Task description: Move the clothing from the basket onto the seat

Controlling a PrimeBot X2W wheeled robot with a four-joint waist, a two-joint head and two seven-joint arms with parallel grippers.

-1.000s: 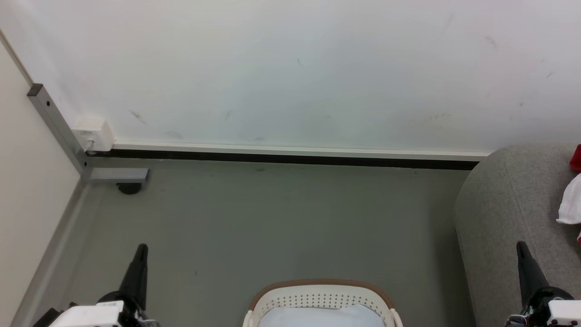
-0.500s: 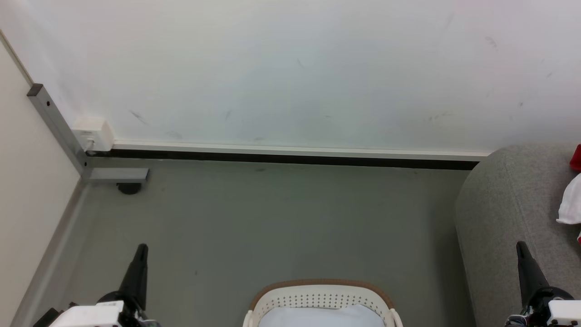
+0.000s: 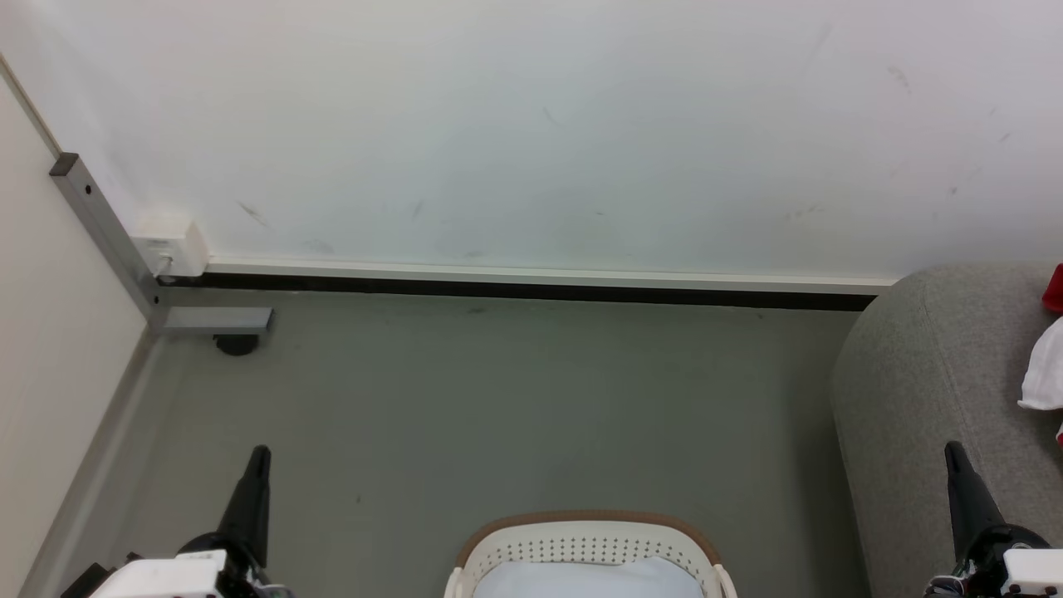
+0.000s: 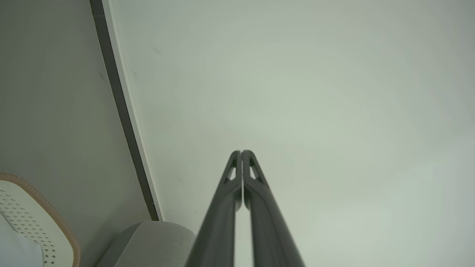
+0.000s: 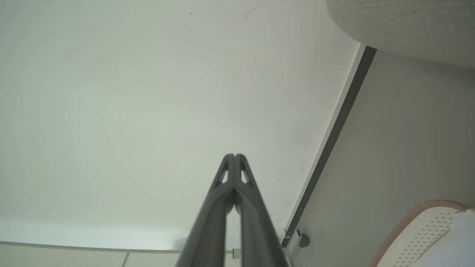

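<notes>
Both arms are held low and well apart. The left gripper (image 3: 260,453) is seen over bare floor (image 3: 498,399), its fingers pressed together to the tips with nothing between them. The right gripper (image 3: 953,449) is likewise closed and empty, seen against the front edge of the seat (image 3: 930,365).

The clothing (image 3: 1056,291) is seen as red-and-white fabric on the seat, mostly cut off at the right edge of the head view. The basket (image 3: 585,521) stands between the grippers, with only its far end in view. A pale cloth (image 3: 581,579) lies in it. No red is seen in that part, and the rest cannot be judged.

The transfer is judged done or nearly so, and the step in hand is taken to be a check. The waist should be bent first, so that the whole basket is brought into view. If red fabric is found, the jaws should be opened above the rim and a raised fold pinched. The pale cloth should be left. The load should be lifted clear of the rim before it is swung to the seat. The right arm is judged the better placed.
</notes>
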